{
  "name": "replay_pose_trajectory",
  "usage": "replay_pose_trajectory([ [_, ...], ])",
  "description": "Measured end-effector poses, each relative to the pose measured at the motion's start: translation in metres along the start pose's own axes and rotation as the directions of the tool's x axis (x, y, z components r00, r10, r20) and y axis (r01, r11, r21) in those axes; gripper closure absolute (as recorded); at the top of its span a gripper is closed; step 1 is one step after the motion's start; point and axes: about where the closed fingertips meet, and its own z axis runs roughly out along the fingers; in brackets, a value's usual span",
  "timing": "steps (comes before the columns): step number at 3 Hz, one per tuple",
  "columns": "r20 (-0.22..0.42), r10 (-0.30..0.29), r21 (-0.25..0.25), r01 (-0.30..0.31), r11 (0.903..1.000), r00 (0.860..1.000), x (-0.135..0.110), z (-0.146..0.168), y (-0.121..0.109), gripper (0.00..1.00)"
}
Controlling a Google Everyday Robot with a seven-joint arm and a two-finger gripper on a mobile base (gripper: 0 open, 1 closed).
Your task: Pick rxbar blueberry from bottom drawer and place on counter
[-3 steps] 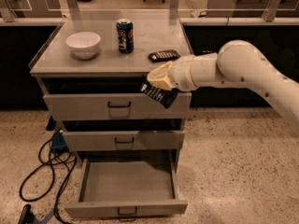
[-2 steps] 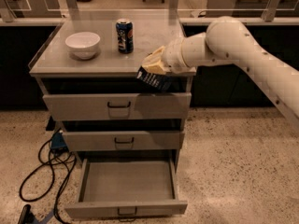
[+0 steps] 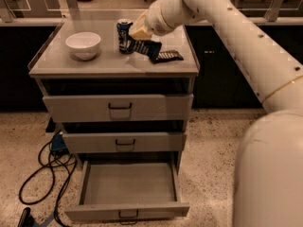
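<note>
The pincer hangs over the counter, just right of the can — clamped on the rxbar, which tilts beside the can. Far below the can, the drawer stands open.

Gripper is over the table toward the front, right of centre, jaws clamped on the rxbar blueberry. Soda can stands just beside it. Dark bar lies toward the right edge, white bowl toward the left. Bottom drawer stands open.
</note>
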Motion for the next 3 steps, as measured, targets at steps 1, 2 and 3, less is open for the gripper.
replay_pose_trajectory([
  [1,-0.027,-0.018,0.095,0.021,0.9952,0.999,-0.015,-0.011,-0.055,1.00],
  [2,-0.008,-0.016,0.266,0.018,0.9638,1.000,-0.017,-0.069,-0.119,1.00],
  [3,0.002,0.029,0.382,-0.028,0.9236,1.000,0.020,-0.128,-0.155,1.00],
])
